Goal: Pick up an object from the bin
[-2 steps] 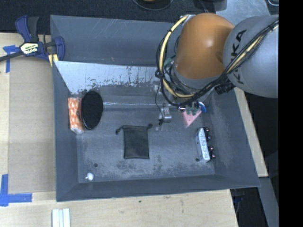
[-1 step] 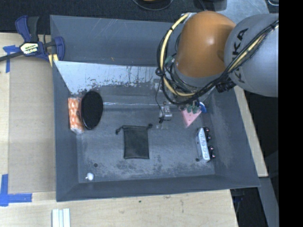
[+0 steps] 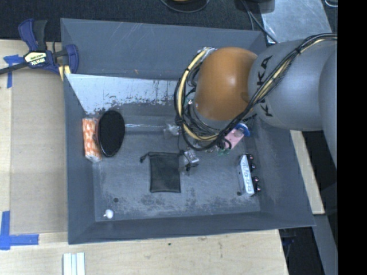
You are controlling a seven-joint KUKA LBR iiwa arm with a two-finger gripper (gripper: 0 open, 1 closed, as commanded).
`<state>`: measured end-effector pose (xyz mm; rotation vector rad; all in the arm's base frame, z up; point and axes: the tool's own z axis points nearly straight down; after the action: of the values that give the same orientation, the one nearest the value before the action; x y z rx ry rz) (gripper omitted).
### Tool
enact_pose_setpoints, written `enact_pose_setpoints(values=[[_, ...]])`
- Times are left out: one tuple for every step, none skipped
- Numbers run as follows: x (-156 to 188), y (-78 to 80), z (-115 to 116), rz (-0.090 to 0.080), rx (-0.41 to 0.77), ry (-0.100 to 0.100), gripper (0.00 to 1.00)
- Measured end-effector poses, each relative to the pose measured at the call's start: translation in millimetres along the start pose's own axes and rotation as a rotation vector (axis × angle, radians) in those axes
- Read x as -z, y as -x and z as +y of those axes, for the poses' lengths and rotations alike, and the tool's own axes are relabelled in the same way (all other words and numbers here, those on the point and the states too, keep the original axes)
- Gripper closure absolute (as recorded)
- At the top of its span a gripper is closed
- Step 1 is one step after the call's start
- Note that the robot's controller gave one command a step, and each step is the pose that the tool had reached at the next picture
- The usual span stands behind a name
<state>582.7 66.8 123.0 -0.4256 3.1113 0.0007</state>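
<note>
Odds and ends along the edges.
A black oval brush (image 3: 110,132) lies touching an orange packet (image 3: 89,137) at left; a white ball (image 3: 108,213) sits near the lower left corner; a white bar (image 3: 246,175) with dark buttons lies at right, a pink thing (image 3: 234,137) above it.
</note>
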Motion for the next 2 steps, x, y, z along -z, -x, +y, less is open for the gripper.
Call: enact_pose_setpoints(values=[[32.1, -6.4, 4.6, -0.006, 0.273, -0.002, 0.0], [-11.6, -11.5, 6.7, 0.0, 0.56, 0.001, 0.0]])
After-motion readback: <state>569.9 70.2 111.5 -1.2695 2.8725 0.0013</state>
